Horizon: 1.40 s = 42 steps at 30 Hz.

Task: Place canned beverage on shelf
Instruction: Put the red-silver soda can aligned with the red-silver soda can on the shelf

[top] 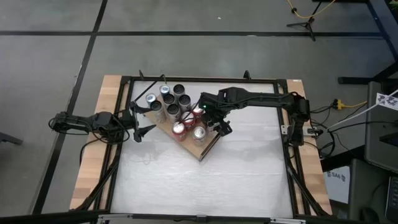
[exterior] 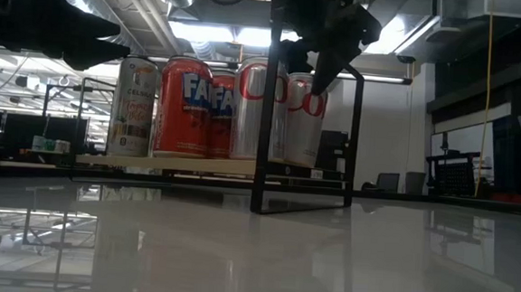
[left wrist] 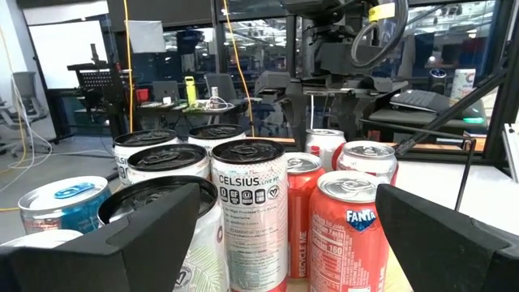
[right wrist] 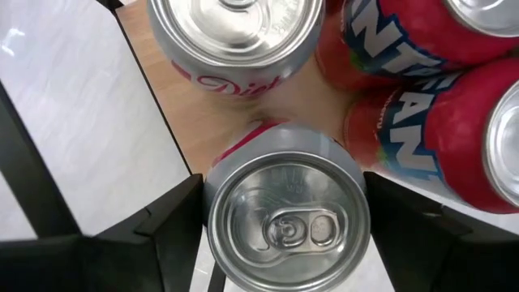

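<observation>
Silver can (right wrist: 285,217) upright at shelf (top: 200,149) edge, right gripper (right wrist: 284,219) jaws pinching its sides. Red cans (right wrist: 422,138) crowd its 10 o'clock. Bare worktop (top: 249,180) toward 6. Left gripper (top: 144,119) at shelf's 9 o'clock, jaws spread.

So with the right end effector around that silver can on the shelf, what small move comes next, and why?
Probably let go and lift straight up: the right end effector brackets the can, which seems to stand on the shelf beside the other cans.

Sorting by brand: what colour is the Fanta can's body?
Red, with a blue-and-white logo, on the Fanta can; clearest in the left wrist view.
</observation>
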Motion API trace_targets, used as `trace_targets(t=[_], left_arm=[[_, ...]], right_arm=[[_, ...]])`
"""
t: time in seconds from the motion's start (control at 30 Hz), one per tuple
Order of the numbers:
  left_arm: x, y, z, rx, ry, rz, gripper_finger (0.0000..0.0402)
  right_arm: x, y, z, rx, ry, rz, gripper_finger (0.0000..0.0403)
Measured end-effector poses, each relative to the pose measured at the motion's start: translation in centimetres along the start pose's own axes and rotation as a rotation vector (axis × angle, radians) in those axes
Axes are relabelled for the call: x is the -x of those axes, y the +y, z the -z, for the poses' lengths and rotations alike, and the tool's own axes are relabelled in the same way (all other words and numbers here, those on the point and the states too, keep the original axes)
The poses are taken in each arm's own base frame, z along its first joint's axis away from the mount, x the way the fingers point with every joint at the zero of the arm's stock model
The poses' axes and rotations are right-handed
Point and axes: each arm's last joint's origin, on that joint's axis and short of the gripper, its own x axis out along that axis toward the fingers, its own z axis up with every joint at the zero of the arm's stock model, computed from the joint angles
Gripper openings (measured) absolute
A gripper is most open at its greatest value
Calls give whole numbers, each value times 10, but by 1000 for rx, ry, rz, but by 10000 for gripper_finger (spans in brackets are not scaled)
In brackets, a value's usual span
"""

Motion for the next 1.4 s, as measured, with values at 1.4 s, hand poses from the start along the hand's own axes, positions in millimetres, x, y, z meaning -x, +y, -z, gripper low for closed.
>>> trace_targets(t=[1.4], left_arm=[[0, 0, 0, -1, 1, -1, 368]], right_arm=[[22, -2, -8, -11, -36, 45, 349]])
